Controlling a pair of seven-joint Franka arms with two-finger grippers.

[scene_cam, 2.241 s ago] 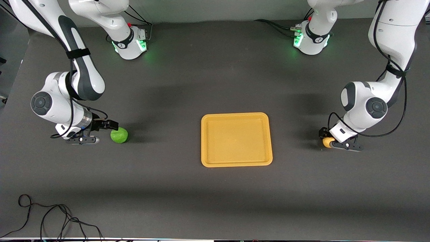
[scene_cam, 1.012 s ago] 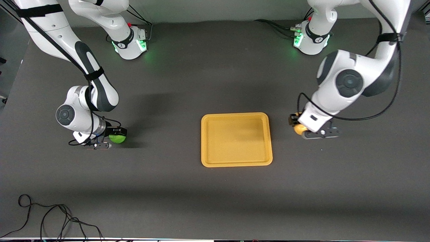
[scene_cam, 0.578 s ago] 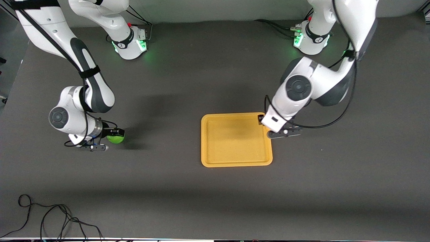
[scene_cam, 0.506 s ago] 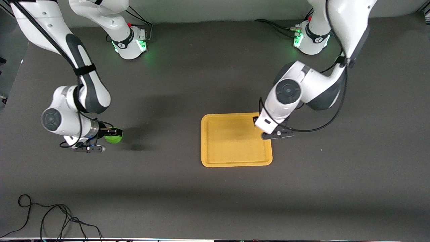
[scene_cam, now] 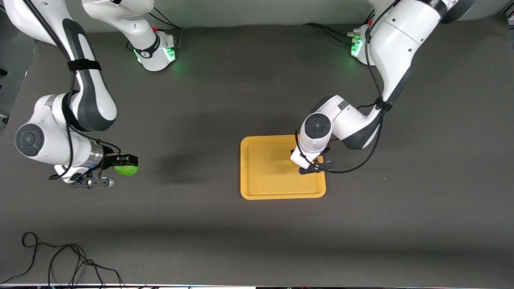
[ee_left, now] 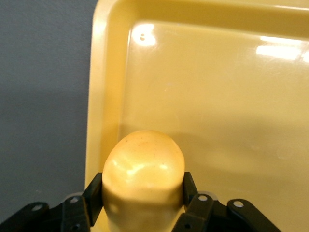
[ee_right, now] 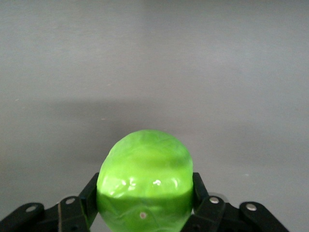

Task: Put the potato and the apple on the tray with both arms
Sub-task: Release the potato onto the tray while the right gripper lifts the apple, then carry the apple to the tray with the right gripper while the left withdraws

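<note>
1. Two arms at work over a dark grey table (scene_cam: 225,100), matte, bare apart from the tray and a loop of black cable (scene_cam: 60,261) at the edge nearest the front camera, toward the right arm's end.
2. Left gripper (scene_cam: 310,160) over the tray (scene_cam: 261,188), at the side toward the left arm's end; jaws clamped on the potato (ee_left: 144,179), hidden under the wrist in the front view, plain in the left wrist view.
3. Potato up off the tray floor, just inside the rim; glossy tray bottom under it bare.
4. Right gripper (scene_cam: 120,164) over bare table toward the right arm's end, well apart from the tray; jaws closed on the apple (scene_cam: 127,168), one finger on each side in the right wrist view.
5. Apple lifted, its shadow on the table between it and the tray.
6. Nothing lying between apple and tray.
7. Green-lit bases (scene_cam: 158,50) along the table's upper edge in the front view; pale wall strip above.
</note>
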